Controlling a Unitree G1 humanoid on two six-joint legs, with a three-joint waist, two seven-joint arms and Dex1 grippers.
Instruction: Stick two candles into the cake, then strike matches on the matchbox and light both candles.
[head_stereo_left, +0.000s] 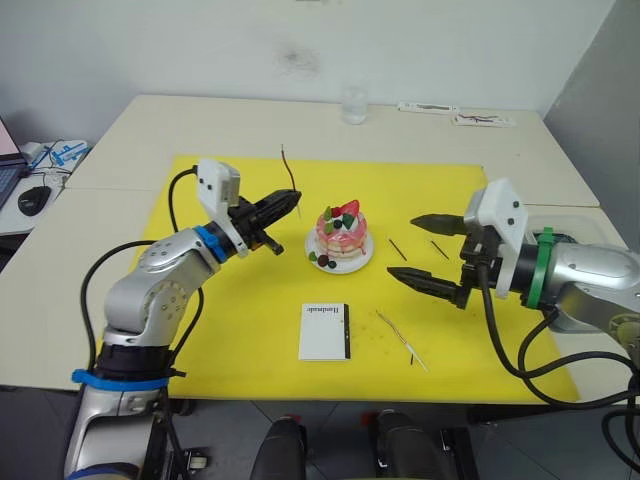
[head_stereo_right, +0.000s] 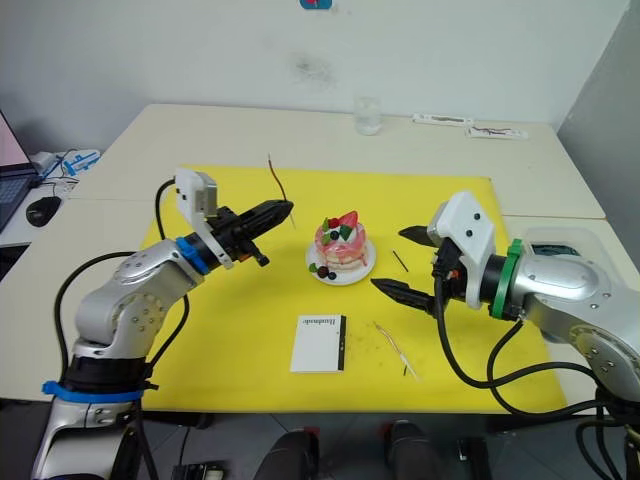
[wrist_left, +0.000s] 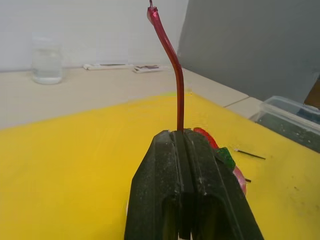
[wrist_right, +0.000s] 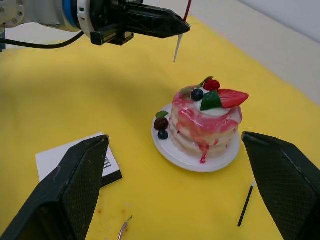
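Note:
The pink-and-white cake (head_stereo_left: 341, 234) sits on its small white plate (head_stereo_left: 345, 265) mid-mat. Just left of it my left gripper (head_stereo_left: 292, 206) is shut on the reddish candle (head_stereo_left: 288, 170), which stands nearly upright, its white end (wrist_right: 176, 52) hanging below the fingers. Right of the cake, my right gripper (head_stereo_left: 413, 248) stands open, one finger (head_stereo_left: 428, 223) behind and one (head_stereo_left: 412, 278) in front, nothing between them. The white matchbox (head_stereo_left: 325, 331) lies flat in front of the cake. The golden candle (head_stereo_left: 400, 338) lies to the right of the box. Two matches (head_stereo_left: 397, 249) (head_stereo_left: 439, 249) lie under the right gripper.
A yellow mat (head_stereo_left: 220, 330) covers the table's front half. A glass of water (head_stereo_left: 353, 104) and two flat packets (head_stereo_left: 427, 107) (head_stereo_left: 483, 120) stand at the back edge. A computer mouse (head_stereo_left: 33, 198) lies at the far left, and a clear plastic box (head_stereo_right: 555, 246) stands at the right.

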